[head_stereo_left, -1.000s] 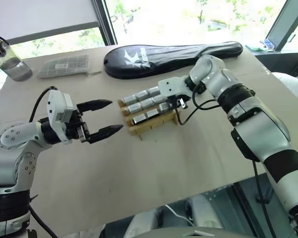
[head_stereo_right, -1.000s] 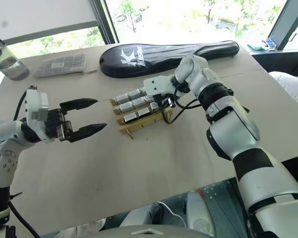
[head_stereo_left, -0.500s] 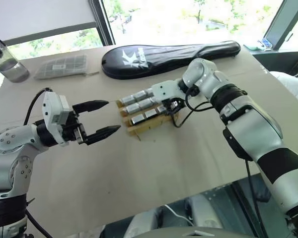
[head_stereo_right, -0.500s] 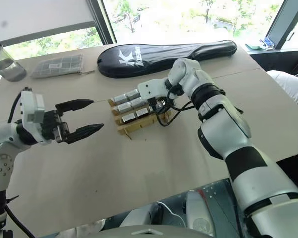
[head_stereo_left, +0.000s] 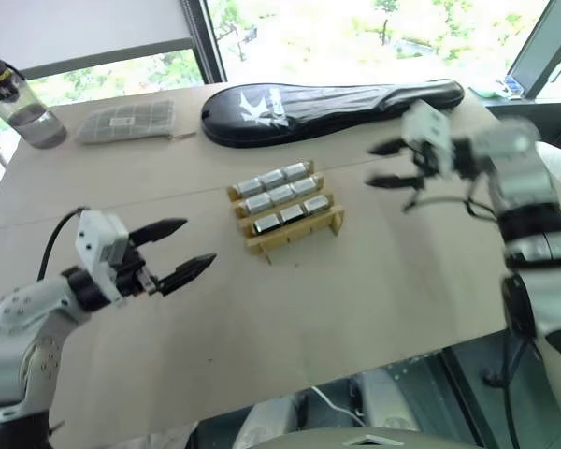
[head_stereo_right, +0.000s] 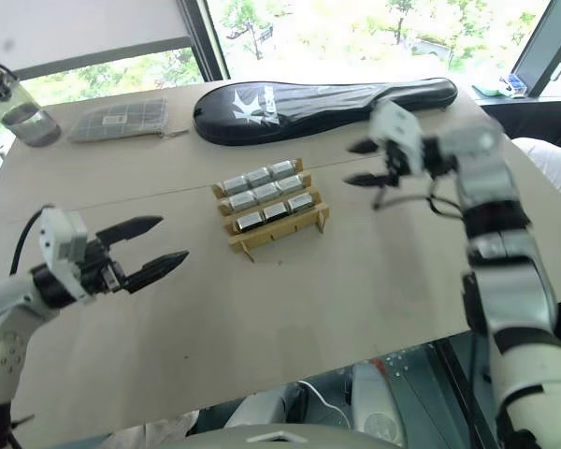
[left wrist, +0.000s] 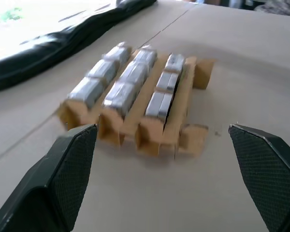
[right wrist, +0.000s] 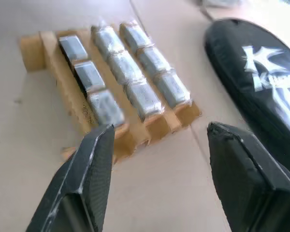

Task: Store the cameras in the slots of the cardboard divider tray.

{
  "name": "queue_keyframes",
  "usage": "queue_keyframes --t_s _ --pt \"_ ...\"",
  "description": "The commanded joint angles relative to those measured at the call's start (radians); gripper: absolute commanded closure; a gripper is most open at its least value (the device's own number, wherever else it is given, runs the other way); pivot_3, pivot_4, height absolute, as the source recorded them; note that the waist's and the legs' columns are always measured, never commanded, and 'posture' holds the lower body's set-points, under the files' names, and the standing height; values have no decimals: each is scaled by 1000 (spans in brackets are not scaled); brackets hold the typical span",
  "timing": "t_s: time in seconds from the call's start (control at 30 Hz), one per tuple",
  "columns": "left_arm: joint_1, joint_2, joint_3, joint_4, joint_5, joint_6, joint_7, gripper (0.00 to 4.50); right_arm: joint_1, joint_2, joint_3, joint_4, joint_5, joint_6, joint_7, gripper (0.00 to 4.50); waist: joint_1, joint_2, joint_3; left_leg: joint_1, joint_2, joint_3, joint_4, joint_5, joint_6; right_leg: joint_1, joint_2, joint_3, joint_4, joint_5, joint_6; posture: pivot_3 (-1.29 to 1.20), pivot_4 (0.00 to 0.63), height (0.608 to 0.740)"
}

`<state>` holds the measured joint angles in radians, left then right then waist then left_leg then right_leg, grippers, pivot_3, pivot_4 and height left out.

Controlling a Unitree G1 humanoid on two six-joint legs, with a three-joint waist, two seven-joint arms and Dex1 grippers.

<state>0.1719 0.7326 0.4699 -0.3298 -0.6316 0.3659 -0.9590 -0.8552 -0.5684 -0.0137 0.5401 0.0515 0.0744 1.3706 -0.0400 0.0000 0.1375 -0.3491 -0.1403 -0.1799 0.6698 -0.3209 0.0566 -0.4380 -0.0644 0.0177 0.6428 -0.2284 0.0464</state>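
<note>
- The cameras (head_stereo_left: 282, 198), nine alike, fill all three rows of the cardboard divider tray (head_stereo_left: 288, 229) at the middle of the table (head_stereo_left: 355, 290).
- The right gripper (head_stereo_left: 385, 165) hangs empty to the tray's right, well apart from it, fingers spread.
- The left gripper (head_stereo_left: 179, 250) is wide open and empty, near the tray's left.
- Along the far edge lie a black racket case (head_stereo_left: 332, 105), a grey gridded packet (head_stereo_left: 126, 123) and a bottle (head_stereo_left: 19, 103).
</note>
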Motion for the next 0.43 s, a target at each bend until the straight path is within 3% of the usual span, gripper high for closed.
queue_keyframes --t_s 0.03,0.23,0.43 --pt "84 -49 31 -63 21 -9 71 0 228 -58 -136 -228 88 65 -113 1516 9 1 1 0 0 1 0 0 0 -1 0 1 1 0 0 0 150 740" --pt "258 -198 -43 -161 90 -56 176 0 694 -35 -325 -466 211 33 -252 1516 22 2 0 4 2 11 0 0 0 0 3 10 4 2 -2 0 150 740" --pt "315 -257 -82 -107 213 -190 213 0 854 -58 -367 -484 281 -1 -257 1516 39 1 -1 10 3 13 0 -1 1 7 3 11 2 2 -2 0 150 740"
